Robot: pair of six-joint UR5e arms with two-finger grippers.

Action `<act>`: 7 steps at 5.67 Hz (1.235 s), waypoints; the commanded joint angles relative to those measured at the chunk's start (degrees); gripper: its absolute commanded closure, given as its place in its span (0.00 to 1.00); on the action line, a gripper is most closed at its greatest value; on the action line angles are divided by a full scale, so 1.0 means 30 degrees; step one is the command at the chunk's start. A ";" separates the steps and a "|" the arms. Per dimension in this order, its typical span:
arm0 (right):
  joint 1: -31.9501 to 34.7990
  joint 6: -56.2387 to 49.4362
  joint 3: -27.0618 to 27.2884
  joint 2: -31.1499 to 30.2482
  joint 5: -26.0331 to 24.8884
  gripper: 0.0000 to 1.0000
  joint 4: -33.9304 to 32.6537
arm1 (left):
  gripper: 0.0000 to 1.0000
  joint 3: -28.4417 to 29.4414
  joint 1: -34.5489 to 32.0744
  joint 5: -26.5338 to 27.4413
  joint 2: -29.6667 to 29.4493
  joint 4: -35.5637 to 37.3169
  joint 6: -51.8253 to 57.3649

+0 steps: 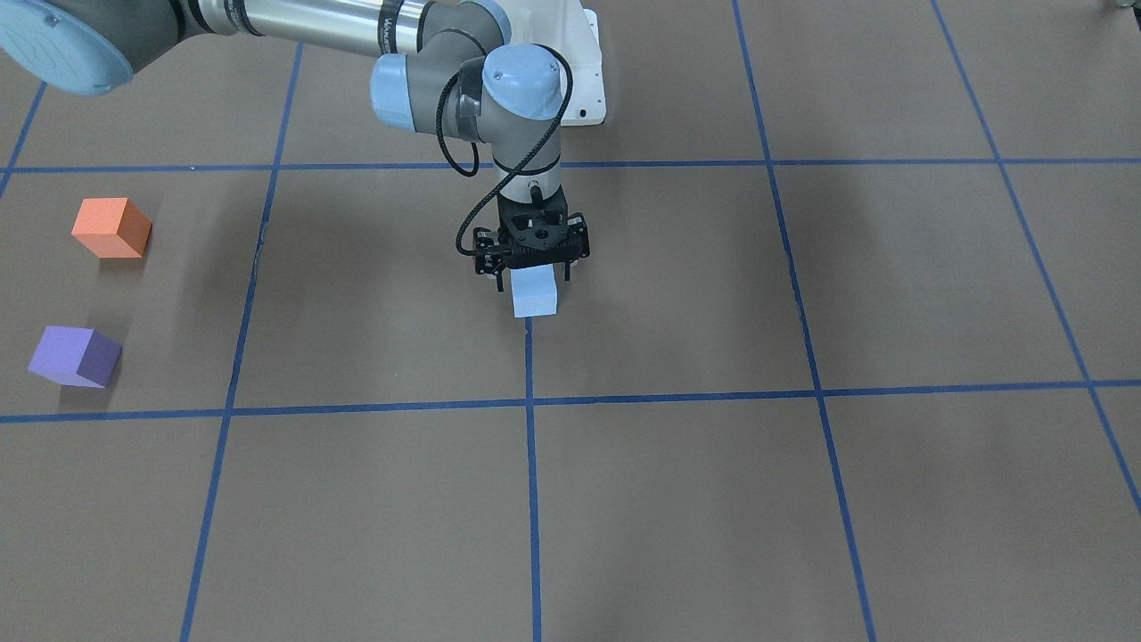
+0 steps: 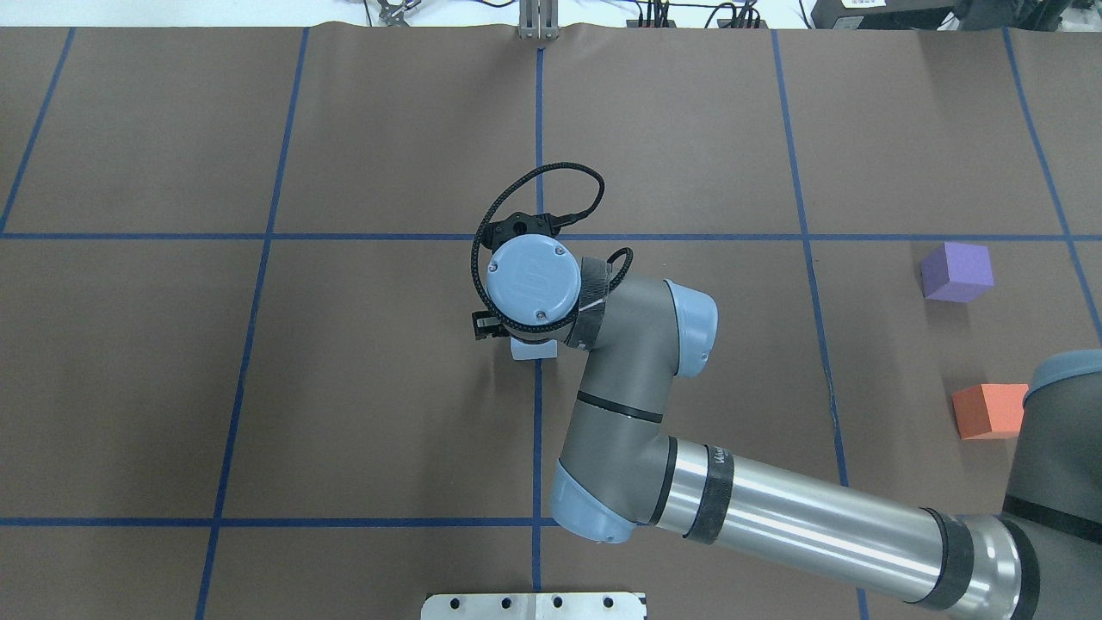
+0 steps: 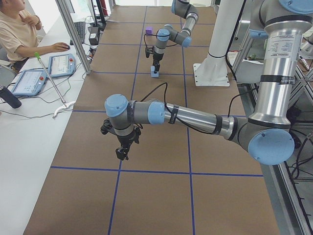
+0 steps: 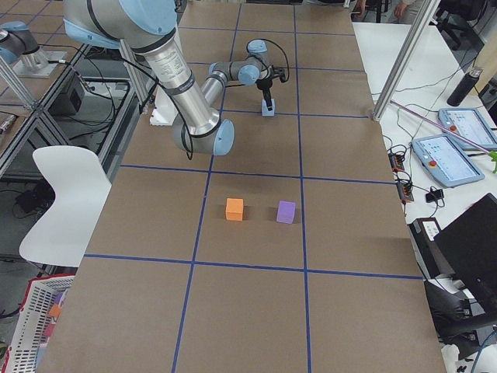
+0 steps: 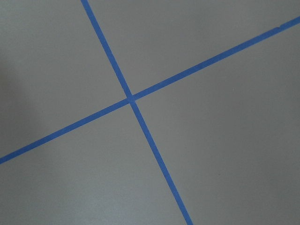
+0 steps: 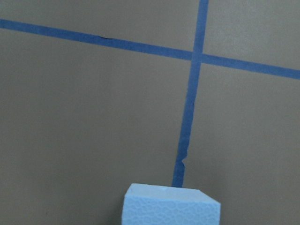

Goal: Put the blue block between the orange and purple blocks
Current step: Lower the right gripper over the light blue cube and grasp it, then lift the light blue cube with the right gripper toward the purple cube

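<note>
Guessing light and a bit squishy for the small pale-blue foam cube (image 1: 535,299), pebbly-skinned so not slippery; best pinched on two opposite flat sides, mid-height. Sits dead centre of the front view on a tape-line end, straddled by the right gripper (image 1: 533,276); loose, not clamped. The left gripper (image 3: 122,154) is open and empty, lower left of the left-side view. Spotting the orange foam cube (image 1: 111,227) and purple foam cube (image 1: 74,357) far left, gap between. Only container: white mesh basket (image 4: 23,334), bottom-left corner of the right-side view, contents unreadable.

The right arm reaches out, right gripper (image 1: 532,278) pointing down, jaws apart; left gripper (image 3: 121,155) hangs higher.
</note>
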 commanded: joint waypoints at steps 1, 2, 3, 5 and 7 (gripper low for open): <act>0.0083 0.0133 -0.0068 0.0105 0.0038 0.22 0.0034 | 0.00 -0.0001 0.0014 0.0008 -0.0051 -0.0028 -0.0091; 0.0083 0.0194 -0.0097 0.0106 0.0038 0.98 -0.0024 | 0.00 -0.0001 0.0014 0.0008 -0.0080 -0.0028 -0.0091; 0.0083 0.0165 -0.0098 0.0077 0.0038 1.00 -0.0053 | 0.00 0.0144 0.0014 0.0008 -0.0023 -0.0057 -0.0091; 0.2846 -0.0416 0.0427 -0.0185 0.2740 1.00 -0.0054 | 0.00 0.1080 -0.0886 -0.0108 0.0211 -0.0057 -0.0208; 0.6977 -0.4587 0.4420 -0.3045 0.6320 1.00 -0.2755 | 0.00 0.0619 -0.3401 -0.3063 0.1495 -0.0202 -0.0092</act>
